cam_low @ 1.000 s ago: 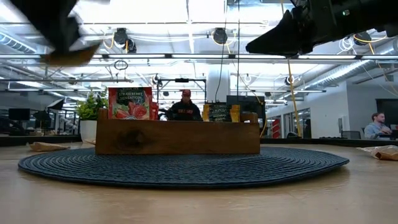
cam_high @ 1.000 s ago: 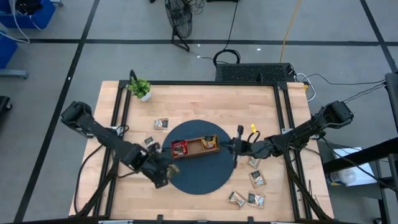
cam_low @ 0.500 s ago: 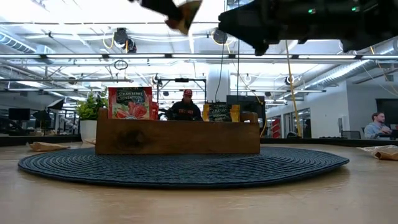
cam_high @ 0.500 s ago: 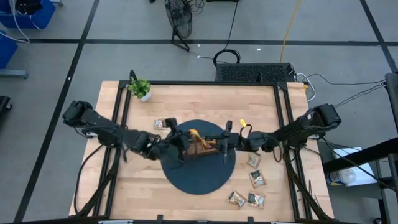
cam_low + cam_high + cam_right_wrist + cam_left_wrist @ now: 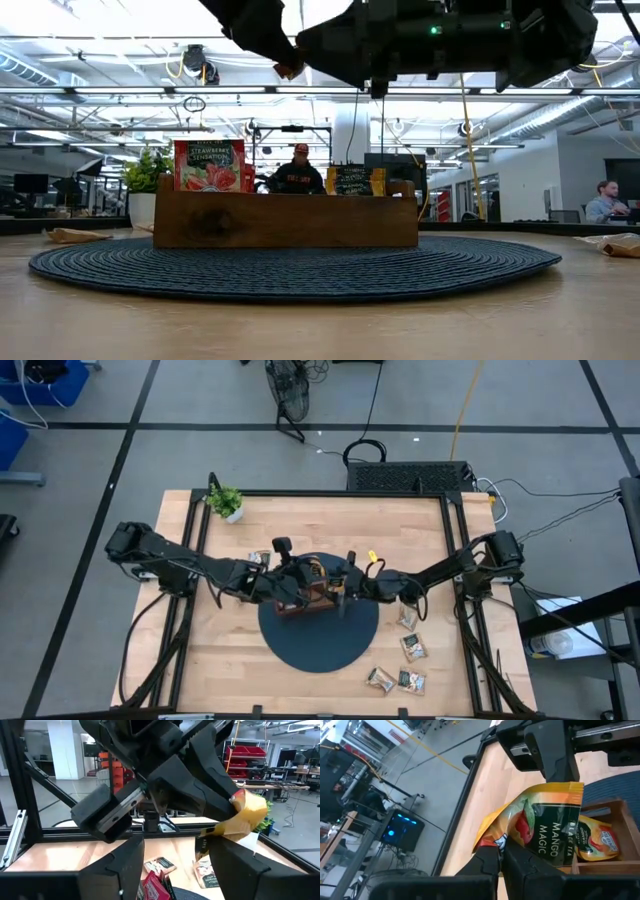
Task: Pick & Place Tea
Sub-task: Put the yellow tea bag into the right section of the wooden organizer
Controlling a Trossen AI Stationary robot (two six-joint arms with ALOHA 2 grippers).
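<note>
The brown wooden tray sits on the round dark mat. A red sachet stands in one end compartment, and orange ones lie in the other end. My left gripper hovers above the tray, shut on an orange "Mango Magic" tea sachet. My right gripper reaches in from the table's right, open, its fingers facing the left gripper and the sachet. The two grippers hide most of the tray in the high view. My left gripper pinches the orange sachet by one edge near a corner between its two fingers. The fingers come from the table's left, slanting slightly down. The sachet sticks out beyond the fingertips, bent, lifted clear above the tray.
Several loose sachets lie on the wood to the right of the mat, and one at its far left. A small potted plant stands at the far left corner. People sit in the room beyond.
My left gripper has risen from the mat's near left side and gone toward the far right until it hangs over the tray. Its wrist has rolled, and the orange sachet has stayed in its fingers. My right gripper has moved left over the tray and opened.
</note>
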